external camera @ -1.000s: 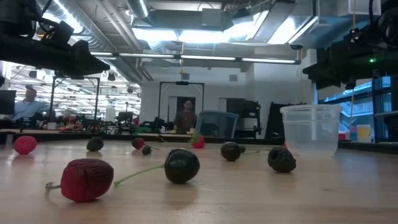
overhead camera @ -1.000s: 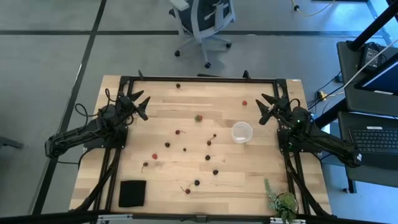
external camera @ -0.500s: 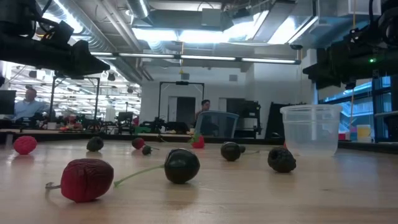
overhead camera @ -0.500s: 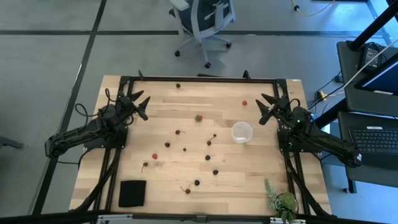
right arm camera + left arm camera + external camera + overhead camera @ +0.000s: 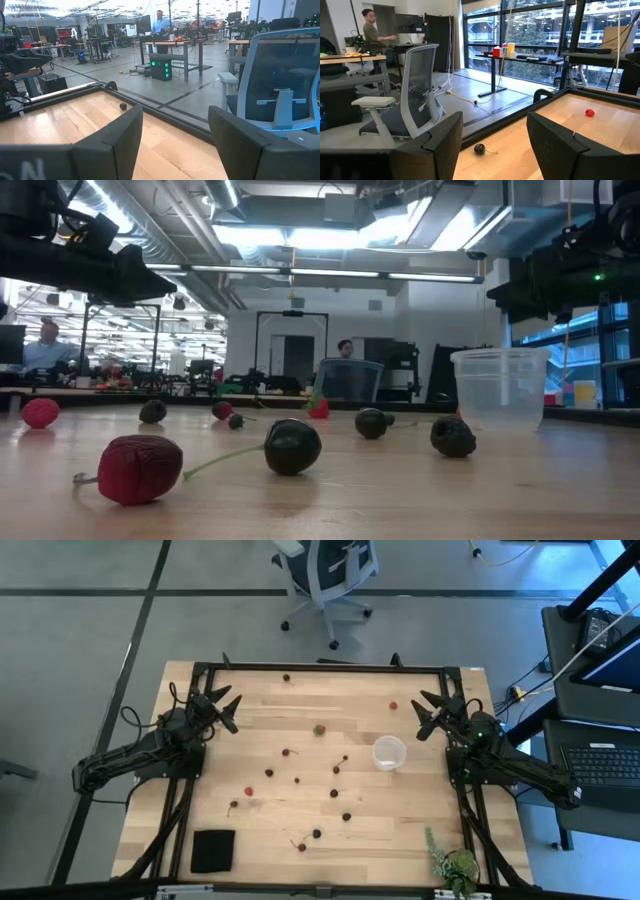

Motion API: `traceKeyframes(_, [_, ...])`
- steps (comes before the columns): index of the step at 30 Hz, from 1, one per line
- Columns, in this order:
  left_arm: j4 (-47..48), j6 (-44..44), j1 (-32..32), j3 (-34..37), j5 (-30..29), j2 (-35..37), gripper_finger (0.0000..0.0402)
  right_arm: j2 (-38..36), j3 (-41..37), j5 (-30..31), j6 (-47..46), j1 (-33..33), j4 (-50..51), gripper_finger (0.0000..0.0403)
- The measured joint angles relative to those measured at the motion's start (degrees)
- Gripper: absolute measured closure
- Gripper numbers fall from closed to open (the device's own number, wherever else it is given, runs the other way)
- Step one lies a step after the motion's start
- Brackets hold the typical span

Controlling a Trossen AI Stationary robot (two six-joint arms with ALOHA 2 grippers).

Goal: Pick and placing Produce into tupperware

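Left hand (image 5: 226, 707) wide, nothing in it, parked over the bench's (image 5: 260, 830) far-left corner. Right hand (image 5: 432, 712) same story: fingers spread, empty, over the far-right side.

Nothing on the bench has changed over the last second. Both arms sit exactly where they were, fruits and tub unmoved. Only thing moving is a person (image 5: 345, 350) walking across the room behind. I read that as idle: no pick started, tub looks empty in the low view, so the task is basically at zero.

Tupperware (image 5: 389, 753) sits just inboard of my right hand and a bit nearer the front edge, close reach. Produce (image 5: 334, 793) is scattered mid-bench, mostly between the two hands and toward the front. One red fruit (image 5: 393, 706) lies near the right hand, inboard of it. One dark one (image 5: 286, 678) by the far rail shows straight ahead of the left hand in its wrist view.

Black pad (image 5: 212, 850) and plant (image 5: 450, 862) at the front corners, out of the way.
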State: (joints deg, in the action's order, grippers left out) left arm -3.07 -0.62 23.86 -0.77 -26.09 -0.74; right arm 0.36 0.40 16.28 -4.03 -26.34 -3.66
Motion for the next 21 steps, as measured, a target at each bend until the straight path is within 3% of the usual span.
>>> traceKeyframes(15, [0.01, 0.00, 0.00, 0.00, 0.00, -0.01, 0.0188, 0.00, 0.01, 0.01, -0.24, 0.01, 0.00, 0.0176])
traceKeyframes(21, [0.02, 0.00, 0.02, 0.00, 0.00, 0.00, 0.0188, 0.00, 0.00, -0.01, -6.72, 0.01, -0.01, 0.0176])
